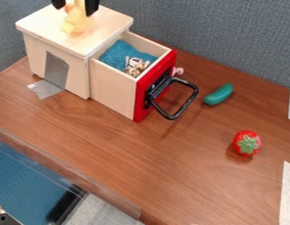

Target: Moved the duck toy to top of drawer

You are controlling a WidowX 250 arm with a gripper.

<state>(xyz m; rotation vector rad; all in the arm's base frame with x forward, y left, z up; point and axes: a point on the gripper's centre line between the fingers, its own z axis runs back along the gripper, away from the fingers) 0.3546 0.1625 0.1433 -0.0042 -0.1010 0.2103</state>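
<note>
Blue-grey panels [230, 35] rise behind a brown desk [171, 167]. Near the desk's back left corner stands a wooden box [38, 19], its red-fronted drawer [115, 96] pulled out, black handle [191, 100] toward the right. Blue cloth [117, 52] and a brown-and-white toy [135, 66] lie inside. Over the box's top is the yellow duck [76, 24], with the black pincer [76, 9] at its upper part; I cannot tell whether it grips the duck. Right of the handle lies a green toy [219, 95], and nearer the desk's front edge, a strawberry [247, 143].
</note>
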